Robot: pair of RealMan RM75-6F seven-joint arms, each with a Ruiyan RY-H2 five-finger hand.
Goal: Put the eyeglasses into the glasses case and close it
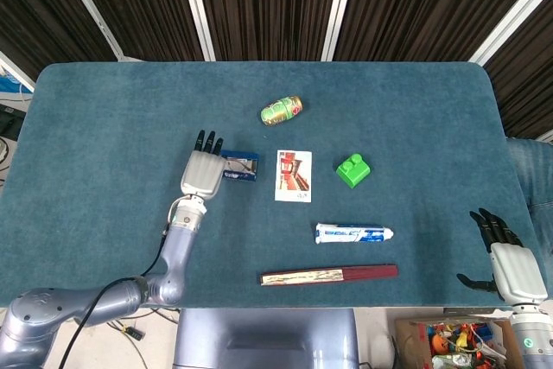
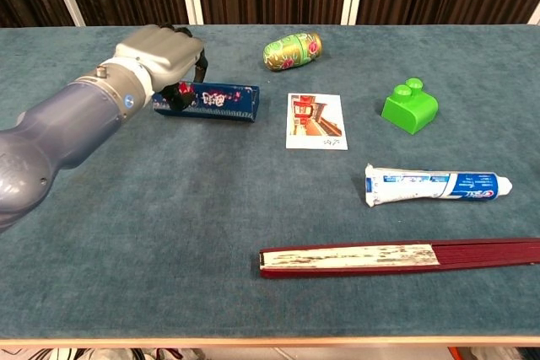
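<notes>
The blue glasses case (image 1: 241, 166) (image 2: 215, 100) lies open on the teal table (image 1: 104, 127), left of centre. The eyeglasses inside show only in the head view. My left hand (image 1: 203, 171) (image 2: 162, 58) lies over the case's left end with its fingers (image 1: 208, 139) bent down around it. It grips the case between thumb and fingers. My right hand (image 1: 508, 263) hangs off the table's near right corner, fingers spread, holding nothing; only the head view shows it.
A green patterned can (image 1: 282, 111) (image 2: 292, 50) lies behind the case. A photo card (image 1: 294, 175) (image 2: 315, 120) sits just right of it, then a green block (image 1: 352, 170) (image 2: 409, 107). A toothpaste tube (image 1: 352, 233) (image 2: 434, 185) and a folded fan (image 1: 328, 276) (image 2: 396, 257) lie nearer the front.
</notes>
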